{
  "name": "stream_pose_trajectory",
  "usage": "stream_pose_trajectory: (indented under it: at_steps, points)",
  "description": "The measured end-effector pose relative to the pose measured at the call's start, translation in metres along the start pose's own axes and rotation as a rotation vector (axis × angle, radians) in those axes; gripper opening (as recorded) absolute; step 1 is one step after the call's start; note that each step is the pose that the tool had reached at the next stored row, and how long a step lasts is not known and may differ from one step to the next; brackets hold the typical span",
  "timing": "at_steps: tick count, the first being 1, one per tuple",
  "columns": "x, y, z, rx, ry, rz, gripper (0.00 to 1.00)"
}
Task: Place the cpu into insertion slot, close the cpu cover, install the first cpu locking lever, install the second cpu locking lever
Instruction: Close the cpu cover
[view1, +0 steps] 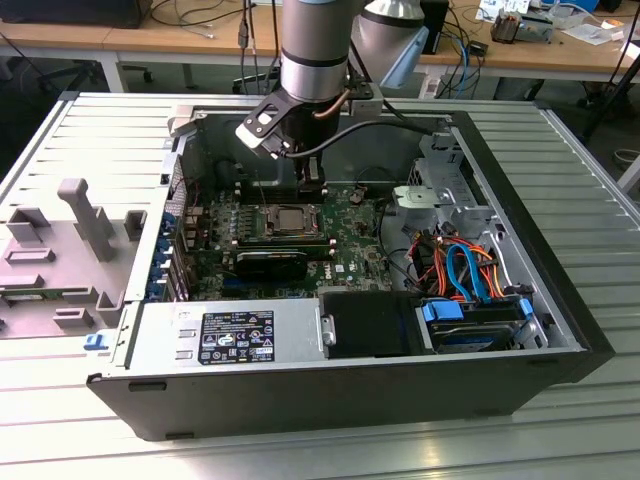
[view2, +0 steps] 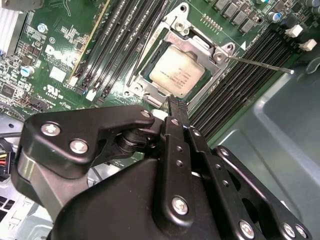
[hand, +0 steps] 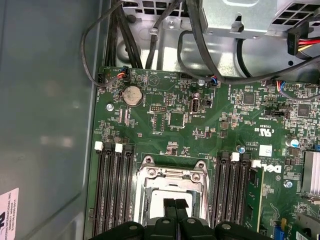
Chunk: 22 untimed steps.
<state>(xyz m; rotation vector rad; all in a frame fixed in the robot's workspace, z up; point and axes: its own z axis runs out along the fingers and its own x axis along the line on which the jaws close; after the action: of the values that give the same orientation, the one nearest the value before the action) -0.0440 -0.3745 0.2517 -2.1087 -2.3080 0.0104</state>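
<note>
Already seated: cpu (view2: 172, 72) lies flat in the insertion slot (view2: 134, 90), cpu cover (view2: 200, 44) down around it. Gripper (view2: 176, 105) hovers just above the socket's edge, fully closed and empty, probably to push rather than grasp. Locking lever (view2: 260, 65) sticks out, unlatched

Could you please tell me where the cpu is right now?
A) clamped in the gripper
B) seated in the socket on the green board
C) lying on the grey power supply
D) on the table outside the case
B: the cpu lies flat on the board, framed by the cover, and the shut gripper beside it holds nothing.
</note>
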Motion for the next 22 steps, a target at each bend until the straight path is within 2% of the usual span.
stream_pose_trajectory:
  at_steps: [22]
  points:
    - [0.0011,-0.0126,0.0017,0.0,0.0,0.0,0.11]
